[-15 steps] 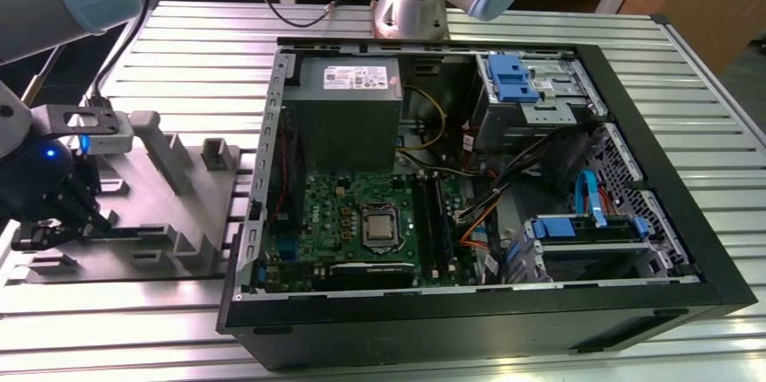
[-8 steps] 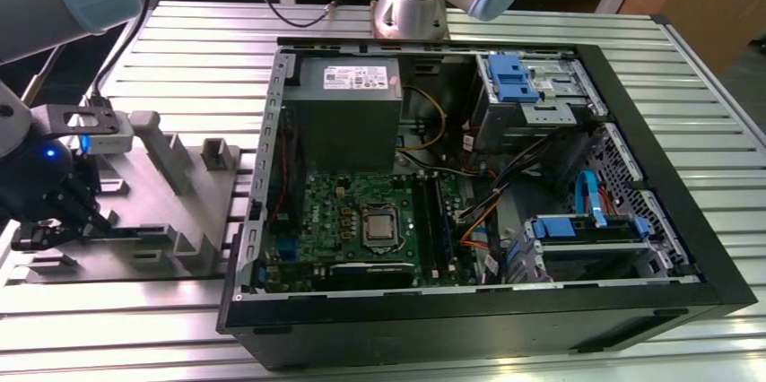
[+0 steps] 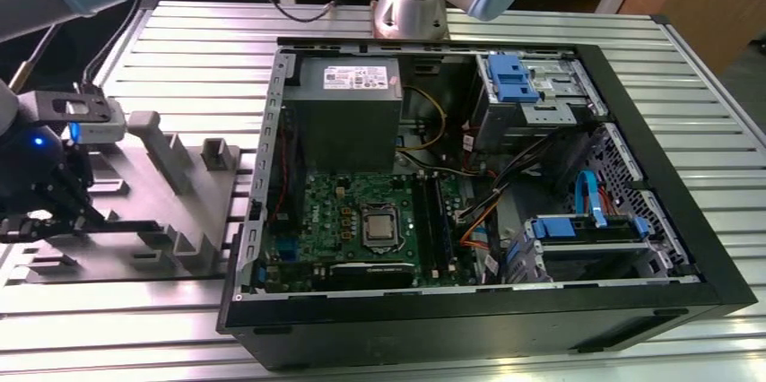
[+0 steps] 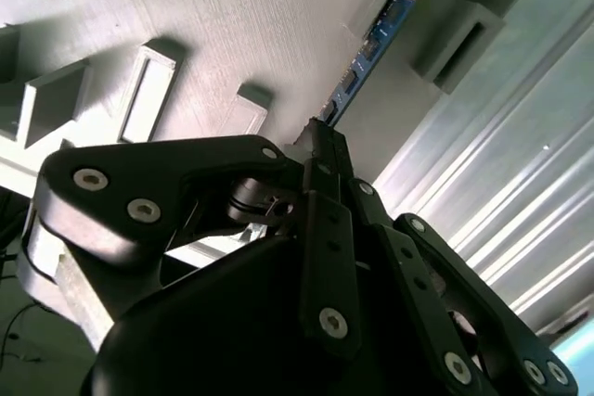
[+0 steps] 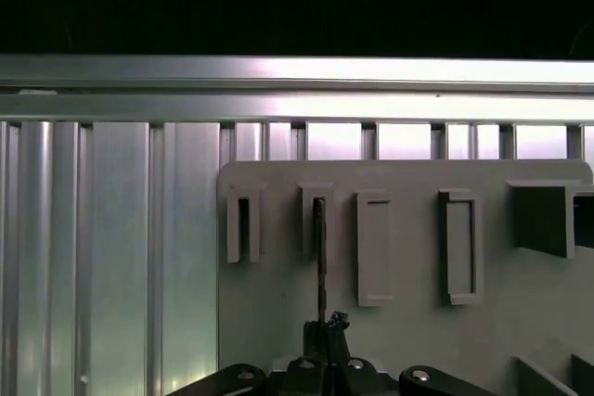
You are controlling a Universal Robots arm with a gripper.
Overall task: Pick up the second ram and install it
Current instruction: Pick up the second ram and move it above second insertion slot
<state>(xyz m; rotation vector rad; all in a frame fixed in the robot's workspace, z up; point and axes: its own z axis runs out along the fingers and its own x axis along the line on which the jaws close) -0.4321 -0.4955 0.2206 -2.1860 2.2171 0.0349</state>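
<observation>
Exterior view first: an open computer case (image 3: 479, 310) is seen across the middle of the slatted aluminium surface (image 3: 179, 68), its motherboard (image 3: 347, 212) exposed. Toward the surface's edge at the exterior view's left a grey holder plate (image 3: 168, 221) is laid. The pincer (image 3: 54, 221) is set low over it, well apart from the case.

Second wrist view now: the second ram (image 4: 371, 44) is picked out, a thin blue-green stick stood on its long edge on the holder plate (image 4: 232, 16), with its far end tucked against a raised bracket (image 4: 445, 25). The pincer (image 4: 316, 132) is found pressed together on the stick's near end, seemingly pinching it across the flat faces. Whether the stick is seated or just lifted cannot be told.

First wrist view: the second ram (image 5: 319, 257) is caught edge-on as a narrow dark line. Its long axis is run straight from the pincer (image 5: 325, 325) to a slot in the holder plate (image 5: 408, 340), pointing at the surface's (image 5: 121, 257) edge beyond.

As for handling, the stick is judged light, stiff and fragile. It is best held by the flat faces near a short end, with the contact edge left untouched and any twisting avoided.
</observation>
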